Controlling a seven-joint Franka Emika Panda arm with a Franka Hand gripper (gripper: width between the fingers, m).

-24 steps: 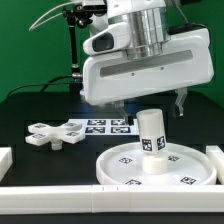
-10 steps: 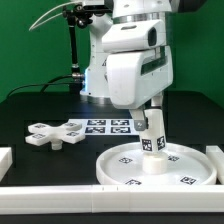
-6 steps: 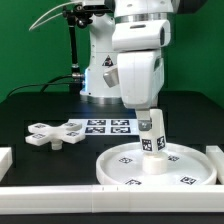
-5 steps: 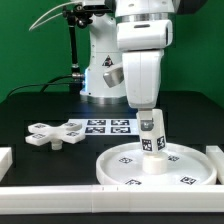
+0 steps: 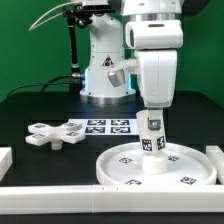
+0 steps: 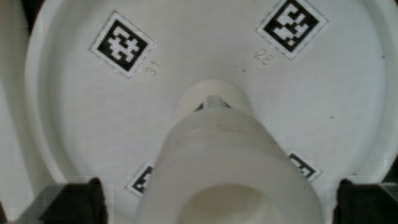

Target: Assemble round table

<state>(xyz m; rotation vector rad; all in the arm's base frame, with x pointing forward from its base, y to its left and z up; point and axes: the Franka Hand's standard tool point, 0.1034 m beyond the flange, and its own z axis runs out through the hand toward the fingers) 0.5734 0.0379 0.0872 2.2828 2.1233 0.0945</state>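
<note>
So the leg [image 5: 152, 135] is stood upright on the round disc [image 5: 105, 170], a touch toward 12 o'clock from the disc's middle in the exterior view, with its long axis leaning slightly, top to the left. The disc itself is parked rim up toward 5 o'clock on the black table [image 5: 30, 105], tags showing.

The bit that matters: the leg is lined up straight under the gripper [image 5: 153, 116], so the leg's axis and the claw's axis are pretty much shared. Only the top end of the leg is reached by the claw, and the tagged lower part is bare. In the wrist view the leg is seen end-on from above, with one dark finger [image 6: 80, 200] posted on each side of it. A gap can be made out between each finger and the leg, so the claw is read as spread, straddling the leg, with nothing pinched as far as can be told.

Judging from that, no sideways shift looks called for. A squeeze on the top end is probably all that's needed before anything gets lifted or turned.

Further out, the cross-shaped base [image 5: 45, 135] is found lying flat at 9 o'clock from the disc, well apart, with the marker board [image 5: 105, 126] at roughly 10 to 11 o'clock.
</note>
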